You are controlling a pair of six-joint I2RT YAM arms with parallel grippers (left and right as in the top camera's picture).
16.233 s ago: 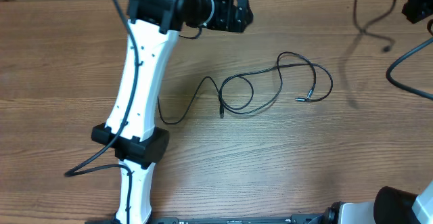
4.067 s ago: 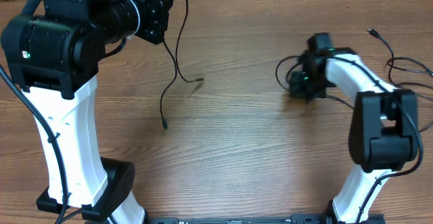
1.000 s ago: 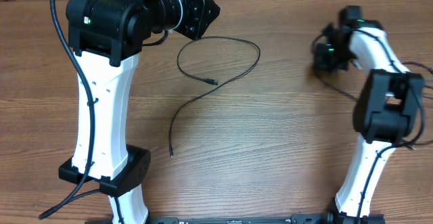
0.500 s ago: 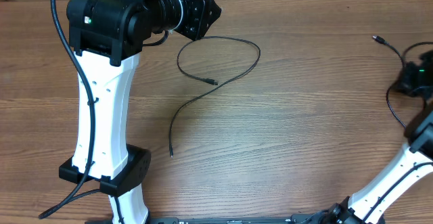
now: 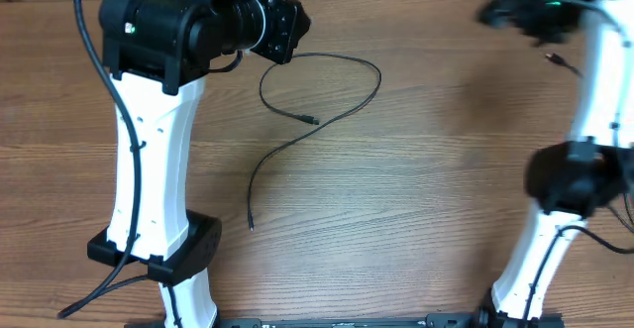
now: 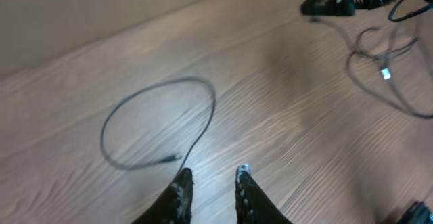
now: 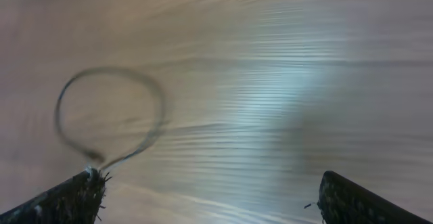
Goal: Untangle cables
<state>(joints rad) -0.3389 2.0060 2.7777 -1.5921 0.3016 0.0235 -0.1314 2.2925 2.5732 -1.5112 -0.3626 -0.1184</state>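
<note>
**Freed cable lies beside the left gripper; the right gripper is far off**

Overhead: the left gripper (image 5: 285, 26) hangs over the far part of the table (image 5: 436, 189). The cable (image 5: 379, 75) lies flat just beside it. Its loop is nearest the gripper, and its long tail slants away from the gripper toward the robot's side. The right gripper (image 5: 510, 9) is blurred and well apart from the left gripper, so judge the left as your nearer one.

Left wrist: the left gripper (image 6: 211, 182) has its jaws a little apart with nothing between them. The cable (image 6: 214, 105) loops just ahead of it.

Right wrist: the right gripper (image 7: 208, 180) is spread wide and empty. You see the cable (image 7: 161, 109) only as a blurred loop.
</note>
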